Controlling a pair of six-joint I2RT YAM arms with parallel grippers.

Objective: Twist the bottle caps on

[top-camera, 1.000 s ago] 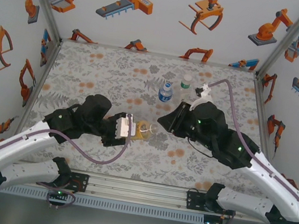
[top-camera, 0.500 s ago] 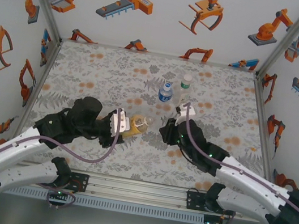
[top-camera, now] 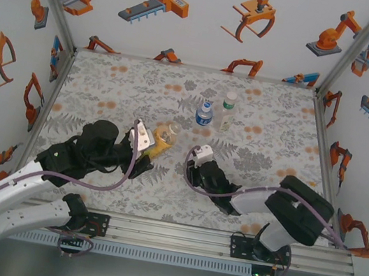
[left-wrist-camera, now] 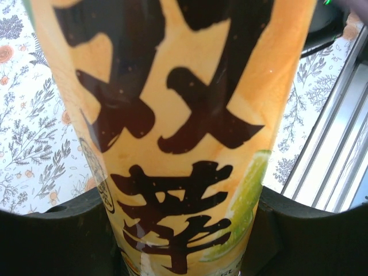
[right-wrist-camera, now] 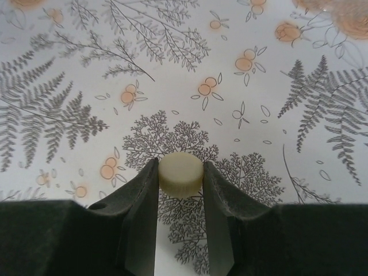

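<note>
The cap (right-wrist-camera: 180, 173) is a small, pale, round screw cap with a ribbed edge. It sits squarely between the jaws of the right gripper (right-wrist-camera: 180, 167), at their tips. Judged from its look, it is light, rigid plastic, and the ribs give some purchase. It is short, so it can tip or pop out under a skewed squeeze. Take hold across its diameter on the ribbed edge, leaving the open underside free for the thread. The right jaws stand narrow, closed on the cap, with one dark finger (right-wrist-camera: 140, 198) against each side. Whether the cap rests on the floral mat (right-wrist-camera: 276, 103) beneath the jaws or hangs just above it cannot be told. The yellow-labelled bottle (left-wrist-camera: 172, 132) stands between the jaws of the left gripper (left-wrist-camera: 184, 233), its body rising out past the tips. It is judged thin-walled and smooth, so it will dent under hard pressure and can turn in the grip while the cap is tightened. Hold it at mid-body on the label. The left jaws are closed on the bottle's sides. In the top view this bottle (top-camera: 161, 136) leans beyond the left jaws, toward the right arm. The blue-labelled bottle (top-camera: 204, 114) and the green-and-white bottle (top-camera: 227, 110) stand upright, well beyond both pairs of jaws.
</note>
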